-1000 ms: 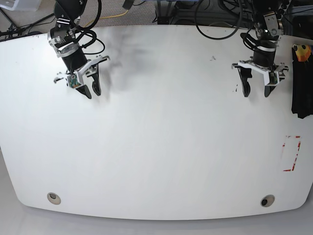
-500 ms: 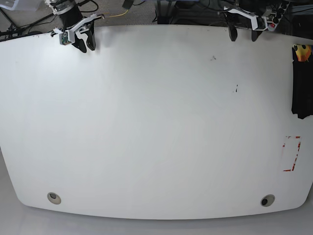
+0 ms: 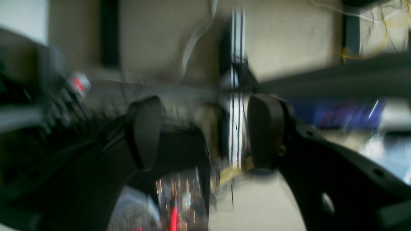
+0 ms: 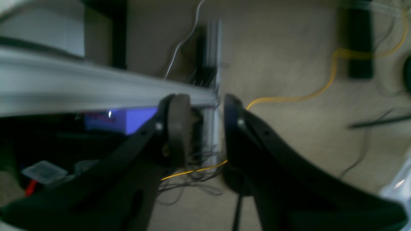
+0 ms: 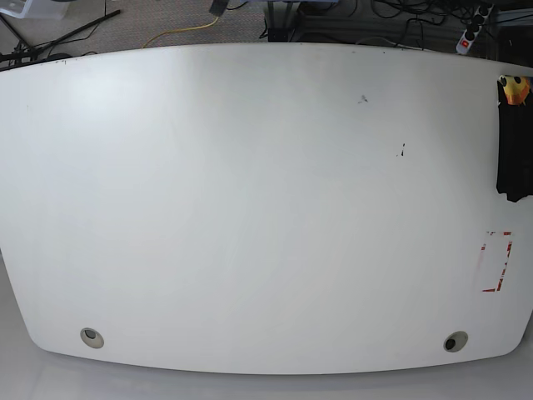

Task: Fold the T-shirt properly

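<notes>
Landmark: white counter [image 5: 266,208]. Beyond its far edge, left of centre: yellow cable [image 5: 179,32]. My right tool [image 4: 205,128]: partly open, nothing between fingers. My left tool [image 3: 207,134]: partly open, empty. At the counter's right edge, far half: black T-shirt [image 5: 515,146], folded compactly, orange-yellow print [image 5: 515,89] uppermost.

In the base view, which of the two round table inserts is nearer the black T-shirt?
The right-hand insert; the other sits at the near left corner, away from the T-shirt.

The T-shirt [image 5: 515,150] is cut off at the base view's right edge; the left wrist view's background is blurred.
</notes>
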You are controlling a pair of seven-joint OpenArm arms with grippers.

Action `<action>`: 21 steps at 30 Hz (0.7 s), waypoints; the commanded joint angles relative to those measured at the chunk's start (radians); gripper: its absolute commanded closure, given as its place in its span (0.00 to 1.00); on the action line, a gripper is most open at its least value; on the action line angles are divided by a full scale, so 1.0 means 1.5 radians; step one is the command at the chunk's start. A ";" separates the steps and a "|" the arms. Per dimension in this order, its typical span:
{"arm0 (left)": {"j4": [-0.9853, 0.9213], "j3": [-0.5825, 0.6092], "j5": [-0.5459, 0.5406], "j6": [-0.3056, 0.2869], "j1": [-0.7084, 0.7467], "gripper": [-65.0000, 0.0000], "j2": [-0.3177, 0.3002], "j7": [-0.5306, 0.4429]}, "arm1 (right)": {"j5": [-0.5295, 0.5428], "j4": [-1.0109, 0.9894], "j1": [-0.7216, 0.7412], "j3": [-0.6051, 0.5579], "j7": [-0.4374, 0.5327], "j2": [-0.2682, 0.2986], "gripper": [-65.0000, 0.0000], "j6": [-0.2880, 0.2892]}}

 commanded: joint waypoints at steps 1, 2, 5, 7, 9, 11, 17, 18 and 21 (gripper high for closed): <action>-0.100 0.023 0.000 -0.001 -0.032 0.41 -0.027 -0.006 | 0.006 -0.061 0.012 0.002 0.039 0.003 0.75 0.004; -0.131 0.028 0.000 -0.001 -0.055 0.41 -0.035 -0.005 | -0.002 -0.088 0.028 -0.006 0.052 0.002 0.75 0.004; -0.234 0.037 0.003 0.000 -0.116 0.41 -0.043 -0.004 | -0.053 -0.169 0.063 -0.038 0.079 0.002 0.75 0.003; -0.302 0.037 0.004 0.000 -0.157 0.41 -0.045 -0.004 | -0.085 -0.218 0.089 -0.050 0.096 0.001 0.75 -0.001; -0.378 0.038 0.005 0.000 -0.207 0.41 -0.055 -0.004 | -0.122 -0.274 0.121 -0.057 0.102 -0.012 0.75 -0.028; -0.437 0.039 0.005 0.000 -0.240 0.41 -0.062 -0.004 | -0.149 -0.319 0.148 -0.069 0.104 -0.022 0.75 -0.049; -0.614 0.040 0.021 0.002 -0.348 0.41 -0.067 -0.004 | -0.199 -0.437 0.238 -0.103 0.103 -0.026 0.75 -0.093; -0.643 0.040 0.035 0.002 -0.371 0.41 -0.067 -0.004 | -0.206 -0.464 0.254 -0.111 0.103 -0.025 0.75 -0.104; -0.715 0.037 0.073 0.003 -0.422 0.40 -0.067 -0.004 | -0.225 -0.525 0.304 -0.126 0.102 -0.023 0.75 -0.136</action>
